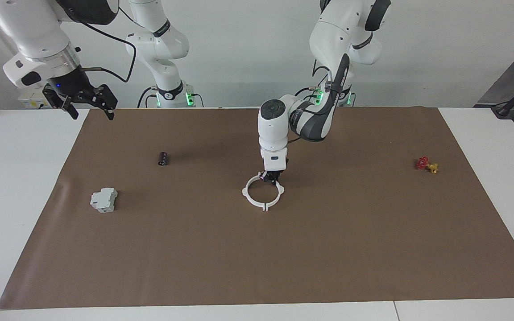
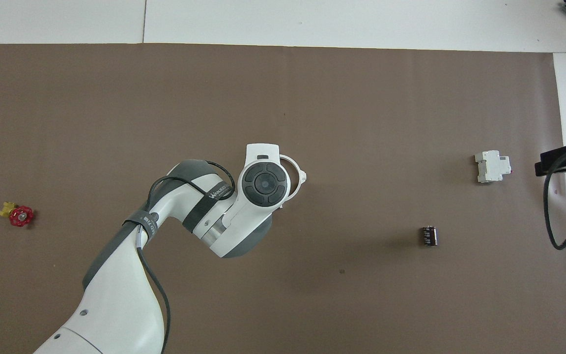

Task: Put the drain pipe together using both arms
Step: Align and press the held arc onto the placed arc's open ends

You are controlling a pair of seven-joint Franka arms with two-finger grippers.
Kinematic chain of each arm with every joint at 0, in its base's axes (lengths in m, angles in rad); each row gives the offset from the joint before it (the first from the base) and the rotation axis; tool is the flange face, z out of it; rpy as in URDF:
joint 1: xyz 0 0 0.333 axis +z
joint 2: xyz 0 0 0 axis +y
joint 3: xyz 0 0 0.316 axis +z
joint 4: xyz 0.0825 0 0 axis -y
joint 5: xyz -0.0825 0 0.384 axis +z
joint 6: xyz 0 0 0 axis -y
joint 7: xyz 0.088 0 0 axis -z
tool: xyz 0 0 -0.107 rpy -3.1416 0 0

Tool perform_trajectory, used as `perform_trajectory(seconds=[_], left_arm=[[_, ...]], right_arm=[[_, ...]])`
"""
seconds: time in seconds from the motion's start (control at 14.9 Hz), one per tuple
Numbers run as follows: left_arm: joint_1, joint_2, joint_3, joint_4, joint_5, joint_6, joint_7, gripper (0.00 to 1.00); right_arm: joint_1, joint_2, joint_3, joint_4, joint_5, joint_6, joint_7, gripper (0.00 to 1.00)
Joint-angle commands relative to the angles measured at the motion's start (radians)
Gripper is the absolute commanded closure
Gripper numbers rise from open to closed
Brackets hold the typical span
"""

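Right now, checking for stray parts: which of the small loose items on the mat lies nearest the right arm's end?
The grey-white block. The dark cylinder lies more toward the middle, and the red-and-yellow valve lies toward the left arm's end.

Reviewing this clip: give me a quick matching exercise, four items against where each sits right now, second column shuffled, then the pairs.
Items
1. white ring
2. red-and-yellow valve
3. grey-white block
4. right pincer

Places
A. on the mat toward the left arm's end of the table
B. raised over the mat's edge at the right arm's end
C. mid-mat, with the left pincer shut on its rim
D. on the mat toward the right arm's end, farther from the robots than the small dark cylinder

Pairs: 1-C, 2-A, 3-D, 4-B
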Motion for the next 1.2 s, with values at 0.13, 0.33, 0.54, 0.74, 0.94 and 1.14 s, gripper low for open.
perform_trajectory(seconds=[0.13,0.33,0.54,0.74,0.94,1.14], left_arm=[[-0.023,-0.025,0.015,-0.035,0.023,0.022,-0.023,1.00],[-0.023,-0.026,0.015,-0.034,0.023,0.025,-0.023,1.00],[-0.023,-0.026,0.015,-0.035,0.023,0.025,-0.023,1.00],[-0.023,-0.026,0.015,-0.035,0.023,0.026,-0.023,1.00],[-0.021,-0.025,0.015,-0.035,0.023,0.028,-0.017,0.88],[-0.021,-0.026,0.015,-0.035,0.024,0.031,-0.015,0.00]], right_arm=[[-0.002,-0.002,-0.001,-0.005,0.001,-0.001,-0.026,0.00],[-0.002,-0.002,-0.001,-0.006,0.001,-0.001,-0.026,0.00],[-0.002,-0.002,0.000,-0.005,0.001,-0.001,-0.026,0.00],[-0.002,-0.002,0.000,-0.005,0.001,-0.001,-0.026,0.00],[-0.002,-0.002,-0.001,-0.006,0.001,-0.001,-0.026,0.00],[-0.002,-0.002,0.000,-0.006,0.001,-0.001,-0.026,0.00]])
